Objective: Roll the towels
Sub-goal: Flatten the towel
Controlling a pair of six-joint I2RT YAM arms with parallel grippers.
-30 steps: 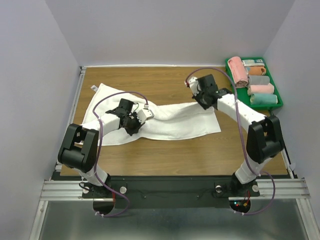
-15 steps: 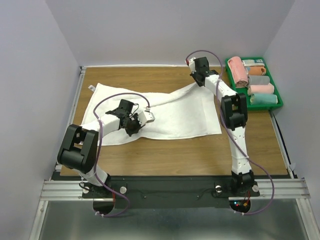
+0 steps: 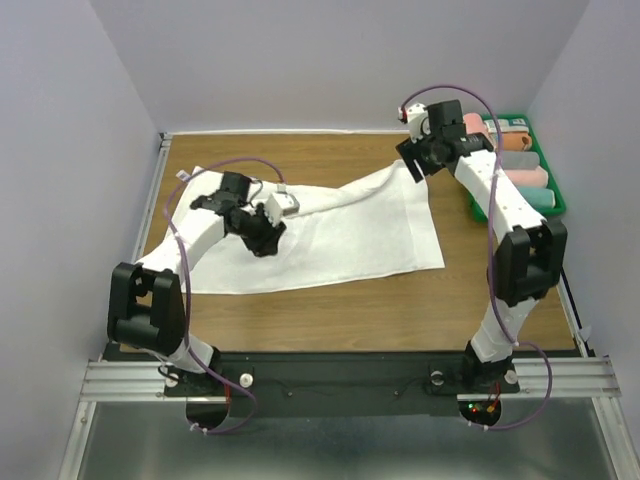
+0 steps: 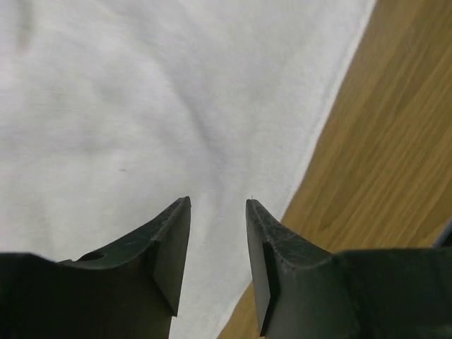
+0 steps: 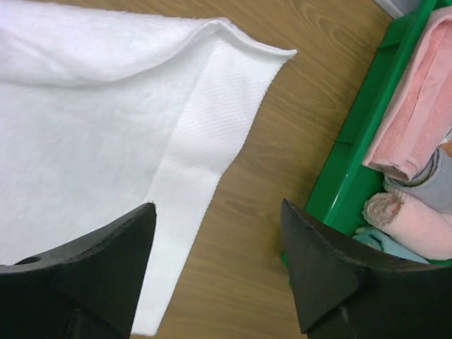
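Overhead view of a wooden table [image 3: 350, 310] with two robot arms reaching out from its near edge. A large white towel [image 3: 340, 240] lies open across the middle, skewed, with its long side running from 9 o'clock toward 3 o'clock. It is not yet rolled. A raised crease runs along its far edge toward the 1 o'clock corner, and the right wrist view shows that corner folded over on itself. The left gripper [image 4: 217, 205] hangs low over the towel's left part, near a cloth edge, with its fingers a narrow gap apart and nothing between them. The right gripper [image 5: 215, 205] hovers above the 1 o'clock corner with its fingers spread wide, also empty. A green tray [image 3: 558, 205] sits at 2 o'clock on the table, just beside that corner, and holds rolled towels [image 3: 478, 140] in pink, orange, grey and pale green. The step in hand looks like flattening — the cloth needs to lie smooth before any rolling. To do it well, each gripper would take one corner of the same short edge, draw the crease and folded corner out flat, then turn the edge over evenly so the roll stays tight and straight — uneven pulls would likely skew it.
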